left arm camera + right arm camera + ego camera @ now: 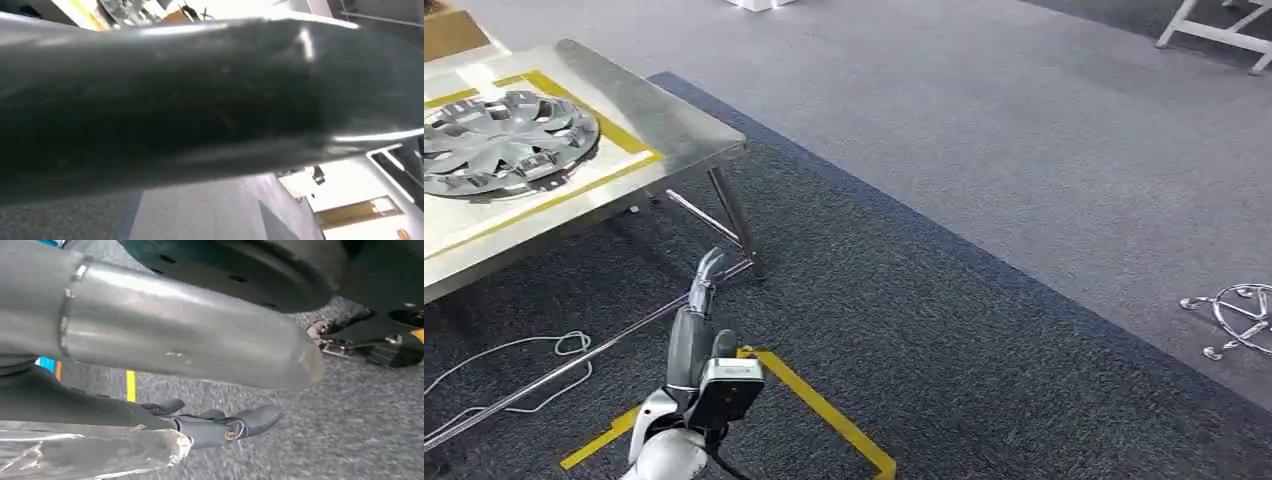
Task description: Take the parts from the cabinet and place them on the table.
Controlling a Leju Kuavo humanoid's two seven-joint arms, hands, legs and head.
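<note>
The metal table (639, 110) stands at the upper left of the head view on dark carpet (904, 340). Its top carries a pale mat bordered with yellow tape (589, 105) — a silver hubcap (504, 140) lies flat on this mat, inside the border. On the carpet in front of the table: a white cable (534, 355) and a yellow tape corner (824, 410). Well to the right of the table, the chrome ringed base of a stool stands on the lighter grey carpet (984, 110).
</note>
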